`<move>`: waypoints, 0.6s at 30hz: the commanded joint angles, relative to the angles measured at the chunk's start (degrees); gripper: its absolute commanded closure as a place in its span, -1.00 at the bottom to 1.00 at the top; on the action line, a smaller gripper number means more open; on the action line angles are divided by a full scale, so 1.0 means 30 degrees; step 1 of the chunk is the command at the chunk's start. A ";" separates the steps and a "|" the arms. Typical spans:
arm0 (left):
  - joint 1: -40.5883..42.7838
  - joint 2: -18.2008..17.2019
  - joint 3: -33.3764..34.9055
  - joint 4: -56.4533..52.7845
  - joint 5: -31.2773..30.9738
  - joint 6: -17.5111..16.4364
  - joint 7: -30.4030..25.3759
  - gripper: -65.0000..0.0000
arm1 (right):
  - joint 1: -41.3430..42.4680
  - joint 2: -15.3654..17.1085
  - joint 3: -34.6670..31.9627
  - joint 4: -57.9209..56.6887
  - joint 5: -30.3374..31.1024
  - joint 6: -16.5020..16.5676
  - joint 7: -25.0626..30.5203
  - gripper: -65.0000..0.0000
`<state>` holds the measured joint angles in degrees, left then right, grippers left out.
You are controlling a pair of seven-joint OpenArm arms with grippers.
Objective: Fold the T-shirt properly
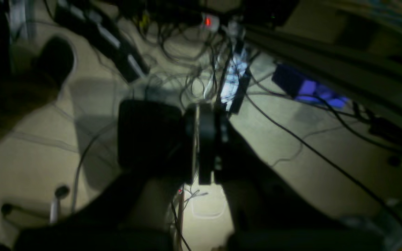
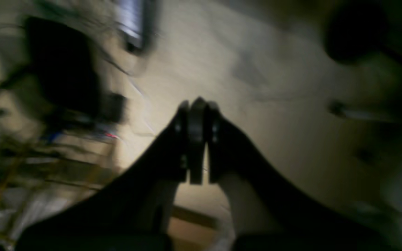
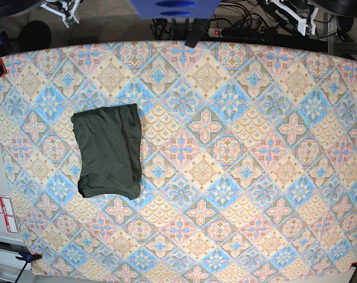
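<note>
The T-shirt (image 3: 108,150) lies folded into a compact dark olive rectangle on the left part of the patterned table (image 3: 237,153) in the base view. Neither gripper is near it. Both arms are pulled back beyond the table's far edge, with white arm parts at the top left (image 3: 62,9) and top right (image 3: 291,16). In the left wrist view my left gripper (image 1: 202,111) is shut on nothing and hangs over a floor full of cables. My right gripper (image 2: 197,104), blurred in the right wrist view, is also shut and empty over bare floor.
A power strip (image 1: 234,82) and tangled cables lie on the floor behind the table. A blue mount (image 3: 172,7) sits at the top centre of the base view. White labels (image 3: 2,213) are beside the table's left edge.
</note>
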<state>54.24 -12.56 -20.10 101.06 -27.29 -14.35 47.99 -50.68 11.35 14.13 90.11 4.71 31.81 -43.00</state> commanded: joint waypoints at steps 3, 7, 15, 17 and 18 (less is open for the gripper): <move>-0.0424 -0.0020 0.1380 -0.2403 0.1140 -0.0096 -0.1563 1.00 | 0.0174 0.0244 0.0198 -0.2064 -0.0295 -0.0069 0.0459 1.00; -0.1830 -0.0020 0.2201 -0.5744 0.1990 -0.0096 -0.2794 1.00 | 0.2079 0.0244 0.0198 -0.4643 -0.0325 -0.0069 0.1016 1.00; -0.4175 0.0039 0.4487 -1.0198 0.3983 0.0021 -0.5637 1.00 | 0.4071 0.0244 0.0198 -0.9859 -0.0413 -0.0069 0.3448 1.00; -0.4995 0.0039 0.5131 -1.1517 0.4276 0.0021 -0.5842 1.00 | 0.4716 0.0244 0.0198 -1.1412 -0.0442 -0.0069 0.4034 1.00; -0.5347 0.0039 0.5424 -1.2015 0.4305 0.0021 -0.5871 1.00 | 0.4950 0.0244 0.0198 -1.2116 -0.0442 -0.0069 0.4356 1.00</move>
<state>38.72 -11.92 -4.56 66.15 -14.68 -14.39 30.59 -35.14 11.38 14.52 52.97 3.18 31.31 -29.93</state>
